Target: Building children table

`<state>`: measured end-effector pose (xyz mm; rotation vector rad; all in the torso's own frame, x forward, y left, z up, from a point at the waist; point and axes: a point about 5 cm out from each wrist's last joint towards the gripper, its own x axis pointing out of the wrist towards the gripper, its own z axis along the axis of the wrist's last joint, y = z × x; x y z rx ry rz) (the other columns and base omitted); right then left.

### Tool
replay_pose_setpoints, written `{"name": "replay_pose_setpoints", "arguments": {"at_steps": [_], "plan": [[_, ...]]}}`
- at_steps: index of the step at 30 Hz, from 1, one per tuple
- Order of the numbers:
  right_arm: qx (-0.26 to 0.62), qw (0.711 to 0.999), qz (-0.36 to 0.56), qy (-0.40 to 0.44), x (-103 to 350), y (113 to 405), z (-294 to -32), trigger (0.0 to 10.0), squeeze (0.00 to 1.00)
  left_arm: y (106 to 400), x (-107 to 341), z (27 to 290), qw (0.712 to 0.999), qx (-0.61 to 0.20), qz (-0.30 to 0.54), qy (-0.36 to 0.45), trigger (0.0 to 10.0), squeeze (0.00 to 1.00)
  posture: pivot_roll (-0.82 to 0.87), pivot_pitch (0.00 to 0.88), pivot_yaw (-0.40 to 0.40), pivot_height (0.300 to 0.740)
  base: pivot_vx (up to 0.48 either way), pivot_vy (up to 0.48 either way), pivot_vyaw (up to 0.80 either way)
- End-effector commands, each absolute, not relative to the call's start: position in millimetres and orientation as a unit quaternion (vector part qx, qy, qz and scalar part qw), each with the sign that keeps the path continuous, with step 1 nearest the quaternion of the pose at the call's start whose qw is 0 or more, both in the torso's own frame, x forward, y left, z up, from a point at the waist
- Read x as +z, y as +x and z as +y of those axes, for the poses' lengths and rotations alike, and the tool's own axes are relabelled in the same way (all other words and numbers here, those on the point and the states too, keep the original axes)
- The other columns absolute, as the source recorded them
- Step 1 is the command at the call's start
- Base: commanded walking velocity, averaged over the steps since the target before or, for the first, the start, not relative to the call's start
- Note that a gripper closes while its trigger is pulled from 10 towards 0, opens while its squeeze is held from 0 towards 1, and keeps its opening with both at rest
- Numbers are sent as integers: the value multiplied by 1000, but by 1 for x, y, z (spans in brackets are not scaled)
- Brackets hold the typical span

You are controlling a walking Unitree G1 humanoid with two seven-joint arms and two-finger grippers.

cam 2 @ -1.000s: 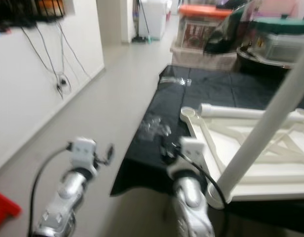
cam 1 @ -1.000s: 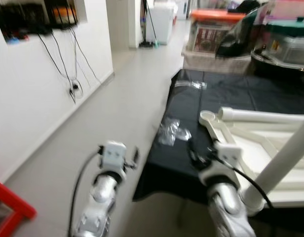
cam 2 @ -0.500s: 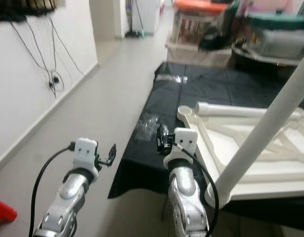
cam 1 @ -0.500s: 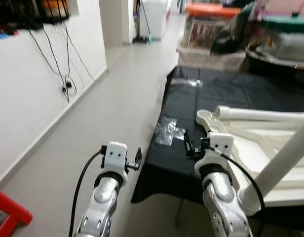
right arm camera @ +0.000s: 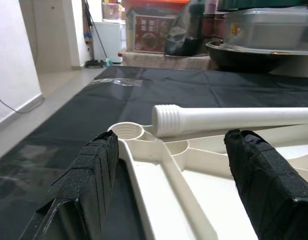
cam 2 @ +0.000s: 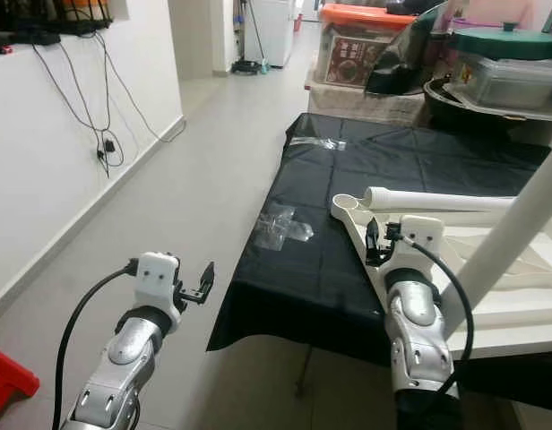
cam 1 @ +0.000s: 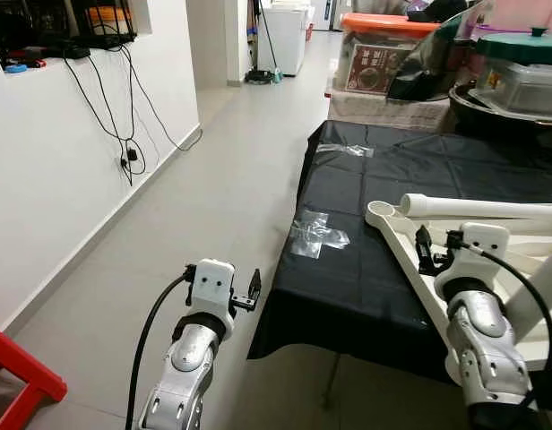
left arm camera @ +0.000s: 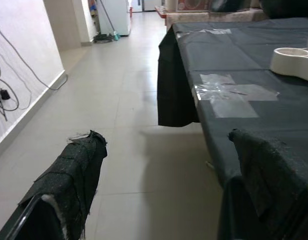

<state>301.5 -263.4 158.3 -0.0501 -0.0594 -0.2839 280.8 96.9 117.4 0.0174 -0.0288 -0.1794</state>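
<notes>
Cream tabletop point(right arm camera: 194, 195), black cloth point(cam 1: 410, 170)

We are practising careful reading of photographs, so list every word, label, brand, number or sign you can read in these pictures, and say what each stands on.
No text can be read here.
Printed box under the orange lid: red and white print, too small and blurred to read.
White table frame, loose table leg, black cloth: no markings visible.
</notes>
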Motion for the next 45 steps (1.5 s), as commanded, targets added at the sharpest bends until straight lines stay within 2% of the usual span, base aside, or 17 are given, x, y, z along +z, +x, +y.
{"name": "replay_pose_setpoints", "arguments": {"at_steps": [1, 6, 8, 10, 13, 17, 19, 21, 26, 27, 31, 38, 45], "plan": [[-175, 984, -30, -23, 156, 293, -283, 10000, 0, 278, 116, 94, 995, -98, -9, 4, 10000, 0, 74, 0, -65, 740, 0, 0, 0], [-232, 972, -25, -34, 153, 282, -300, 10000, 0, 276, 114, 85, 989, -146, 1, -12, 10000, 0, 70, 0, -57, 740, 0, 0, 0], [-216, 976, -28, -15, 155, 287, -291, 10000, 0, 273, 112, 77, 981, -190, 7, -25, 10000, 0, 69, 0, -56, 740, 0, 0, 0], [-210, 977, -29, -10, 156, 288, -289, 10000, 0, 272, 112, 76, 979, -201, 8, -28, 10000, 0, 69, 0, -56, 740, 0, 0, 0], [-120, 992, -34, 10, 166, 306, -263, 10000, 0, 267, 114, 71, 973, -228, 5, -24, 10000, 0, 73, 0, -57, 740, 0, 0, 0], [-79, 996, -28, 18, 171, 315, -253, 10000, 0, 265, 115, 70, 972, -235, 3, -22, 10000, 0, 73, 0, -57, 740, 0, 0, 0], [-38, 999, 21, 20, 171, 332, -246, 10000, 0, 262, 116, 70, 971, -238, 2, -22, 10000, 0, 76, 0, -63, 740, 0, 0, 0], [-29, 999, 34, 20, 171, 336, -244, 10000, 0, 261, 116, 70, 971, -239, 2, -22, 10000, 0, 76, 0, -63, 740, 0, 0, 0], [-97, 988, 118, -17, 174, 360, -263, 10000, 0, 248, 121, 66, 962, -271, 7, -26, 10000, 0, 76, 0, -75, 740, 0, 0, 0], [-106, 985, 134, -24, 174, 363, -264, 10000, 0, 244, 122, 65, 960, -279, 8, -26, 10000, 0, 73, 34, -79, 740, 0, 0, 0], [-119, 975, 184, -45, 170, 366, -267, 10000, 0, 235, 124, 63, 954, -297, 14, -29, 10000, 0, 71, 63, -83, 740, 0, 0, 0], [-38, 953, 301, -25, 152, 363, -258, 10000, 0, 216, 127, 61, 944, -326, 31, -36, 10000, 0, 62, 135, -91, 740, 0, 0, 0], [-29, 937, 348, -29, 141, 359, -260, 10000, 0, 210, 129, 63, 941, -333, 41, -41, 10000, 0, 60, 151, -92, 740, 0, 0, 0]]}}
